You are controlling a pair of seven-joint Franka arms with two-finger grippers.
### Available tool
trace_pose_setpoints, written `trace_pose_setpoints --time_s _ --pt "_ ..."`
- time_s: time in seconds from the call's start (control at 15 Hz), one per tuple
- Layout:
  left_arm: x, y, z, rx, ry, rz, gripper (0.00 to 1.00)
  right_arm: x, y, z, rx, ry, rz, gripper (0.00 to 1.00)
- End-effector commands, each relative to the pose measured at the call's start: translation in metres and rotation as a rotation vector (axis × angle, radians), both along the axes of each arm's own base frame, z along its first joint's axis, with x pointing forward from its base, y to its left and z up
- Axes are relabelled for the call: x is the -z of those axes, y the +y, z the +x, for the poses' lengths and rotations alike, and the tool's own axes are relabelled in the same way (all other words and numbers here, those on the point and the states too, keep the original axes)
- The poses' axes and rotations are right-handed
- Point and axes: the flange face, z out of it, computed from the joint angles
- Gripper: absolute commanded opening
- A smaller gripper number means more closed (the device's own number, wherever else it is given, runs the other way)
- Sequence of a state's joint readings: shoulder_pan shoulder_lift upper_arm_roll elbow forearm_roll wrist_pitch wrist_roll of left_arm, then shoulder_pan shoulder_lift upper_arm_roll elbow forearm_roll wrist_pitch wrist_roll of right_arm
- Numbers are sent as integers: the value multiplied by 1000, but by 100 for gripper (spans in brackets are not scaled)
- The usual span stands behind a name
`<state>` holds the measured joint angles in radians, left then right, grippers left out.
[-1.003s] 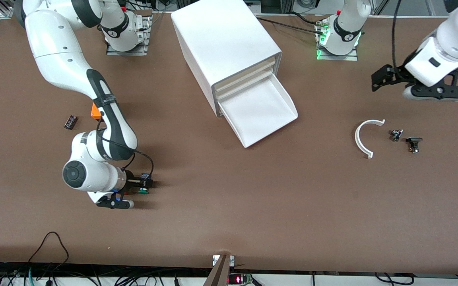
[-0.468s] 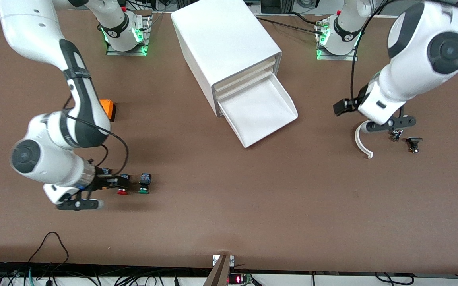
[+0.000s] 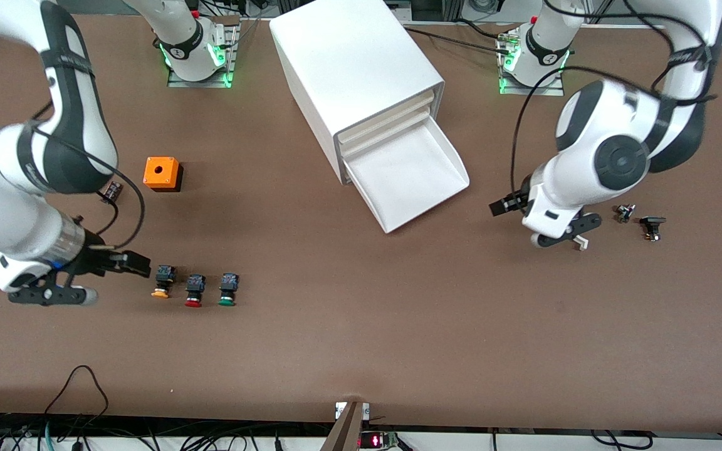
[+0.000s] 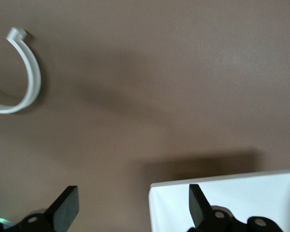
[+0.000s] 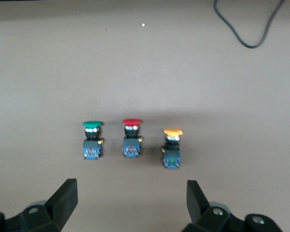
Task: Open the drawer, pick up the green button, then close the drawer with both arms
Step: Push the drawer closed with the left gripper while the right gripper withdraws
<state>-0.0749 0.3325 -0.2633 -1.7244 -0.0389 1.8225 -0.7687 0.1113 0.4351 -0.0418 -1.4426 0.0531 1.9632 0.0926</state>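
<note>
The white cabinet (image 3: 361,69) stands mid-table with its bottom drawer (image 3: 411,175) pulled out and nothing in it. A corner of the drawer shows in the left wrist view (image 4: 232,203). The green-capped button (image 3: 228,291) stands on the table nearer the front camera, beside a red-capped button (image 3: 194,292) and an orange-capped button (image 3: 161,283). My right gripper (image 3: 130,263) is open and empty, high over the table beside the orange-capped button. The right wrist view shows the green button (image 5: 92,140) ahead of the open right gripper (image 5: 130,200). My left gripper (image 3: 504,205) is open and empty, beside the drawer's front end.
An orange box (image 3: 162,173) and a small dark part (image 3: 111,191) lie toward the right arm's end. A white curved strip (image 4: 26,82) is mostly hidden under the left arm in the front view. Two small black parts (image 3: 624,213) (image 3: 652,227) lie at the left arm's end.
My right gripper has drawn back from the buttons toward the right arm's end, uncovering all three. My left arm has swung down from its end of the table to beside the open drawer.
</note>
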Motion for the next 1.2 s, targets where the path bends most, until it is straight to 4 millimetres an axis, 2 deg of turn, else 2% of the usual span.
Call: trace_pose_setpoints --time_s 0.0,0.13,0.2,0.33,0.4,0.47,0.6,0.74,0.87,1.0,1.14 --pt "27 -45 -11 -100 -26 29 100 -42 -11 -48 -5 -3 -10 100" --pt "56 -53 -26 -123 -57 24 100 -66 -16 -70 11 13 -7 100" --pt "64 -64 -33 -120 -79 16 100 -84 -18 -80 13 10 -4 100" --pt "76 -87 -46 -173 -91 43 100 -106 -22 -97 16 30 -4 100" --pt "81 -98 -54 -164 -124 89 100 -116 -30 -104 26 33 -8 100" --pt "90 -105 -58 -154 -164 131 100 -124 -42 -109 45 35 -10 100" --pt "106 -119 -61 -144 -218 159 100 -138 -52 -121 60 49 -8 100" --pt "119 -121 -64 -131 -239 138 100 -159 -48 -137 52 44 -8 100" --pt "134 -126 -75 -120 -258 105 100 -170 -49 -148 53 53 -7 100" --pt "143 -129 -77 -124 -264 89 100 -176 -48 -158 51 55 -7 100" --pt "149 -131 -79 -119 -256 89 100 -168 -46 -166 45 61 -8 100"
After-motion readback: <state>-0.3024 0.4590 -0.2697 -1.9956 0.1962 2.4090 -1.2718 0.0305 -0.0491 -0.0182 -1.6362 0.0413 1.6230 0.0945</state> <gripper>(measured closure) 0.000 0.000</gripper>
